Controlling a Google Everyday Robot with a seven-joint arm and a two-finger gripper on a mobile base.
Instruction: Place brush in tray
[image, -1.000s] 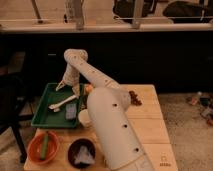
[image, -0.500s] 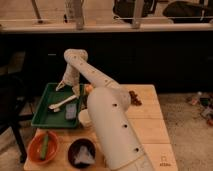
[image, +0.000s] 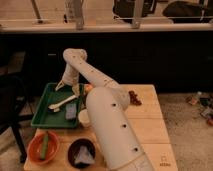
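The white-handled brush (image: 62, 103) lies at a slant on the floor of the green tray (image: 42, 116), at the left of the wooden table. My gripper (image: 67, 87) hangs over the tray's far right part, just above and behind the brush. Its two pale fingers stand apart and hold nothing. My white arm runs from the bottom of the view up to it and leaves the tray's right rim in view.
A grey block (image: 71, 111) lies in the tray beside the brush. A white cup (image: 83, 118) stands by the tray's near right corner. An orange bowl (image: 43, 147) and a dark bowl (image: 82, 153) sit at the front. A brown object (image: 134, 97) lies at the right.
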